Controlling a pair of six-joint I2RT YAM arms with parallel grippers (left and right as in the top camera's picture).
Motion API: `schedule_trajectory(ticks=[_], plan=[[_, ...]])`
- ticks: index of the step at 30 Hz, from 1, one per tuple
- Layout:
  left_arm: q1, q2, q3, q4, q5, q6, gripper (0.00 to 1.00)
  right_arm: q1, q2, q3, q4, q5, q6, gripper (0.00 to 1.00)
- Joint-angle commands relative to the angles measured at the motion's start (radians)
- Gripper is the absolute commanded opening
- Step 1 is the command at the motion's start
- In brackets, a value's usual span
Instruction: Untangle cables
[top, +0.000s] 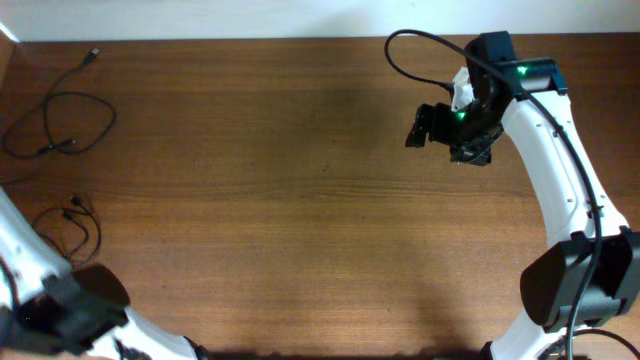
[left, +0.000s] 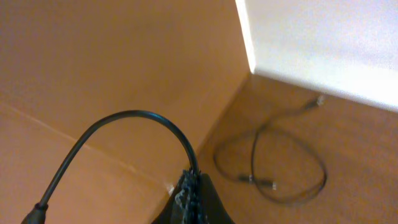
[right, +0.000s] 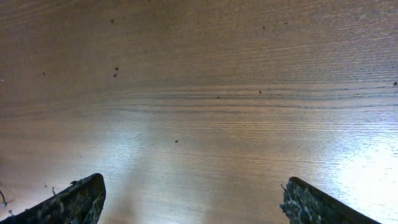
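The left gripper (left: 189, 186), clamped shut on one cable strand (left: 134, 114), sits nearest the other looped cable (left: 261, 181) at the table's (top: 300, 200) far left edge, while the wide-open, empty right gripper (right: 193, 186) hangs well apart.

Warm, bright light w/ glare on table (right: 155, 180), rt wrist; lt wrist pic soft.

Robotics lab workstation — a wood-grain table (top: 300, 200) against a pale wall (top: 200, 18), with two white robot arms (top: 560, 170) mounted at its near edge.
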Motion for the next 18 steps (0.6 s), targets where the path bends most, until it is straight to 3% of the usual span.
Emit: schedule_trajectory(ticks=[1, 2, 7, 10, 13, 15, 18], plan=[[0.024, 0.17, -0.002, -0.05, 0.004, -0.09, 0.81, 0.0, -0.004, -0.004, -0.01, 0.009, -0.011, 0.92], [0.024, 0.193, -0.002, -0.06, 0.004, -0.119, 0.99, 0.0, -0.004, -0.004, -0.013, 0.009, -0.012, 0.92], [0.025, 0.19, 0.029, -0.133, 0.124, -0.164, 0.99, 0.0, -0.004, -0.004, -0.014, 0.009, -0.014, 0.92], [0.025, 0.122, 0.056, -0.225, 0.351, -0.171, 0.99, 0.0, -0.004, -0.004, -0.014, 0.009, -0.014, 0.92], [0.013, 0.108, 0.055, -0.432, 0.517, -0.163, 0.99, 0.0, -0.004, -0.004, -0.014, 0.008, -0.015, 0.92], [-0.011, 0.08, 0.055, -0.45, 0.615, -0.101, 0.99, 0.0, -0.014, 0.002, -0.016, -0.042, -0.085, 0.84], [-0.061, -0.051, 0.056, -0.427, 0.74, -0.099, 0.99, -0.001, -0.088, 0.078, -0.021, -0.044, -0.134, 0.82]])
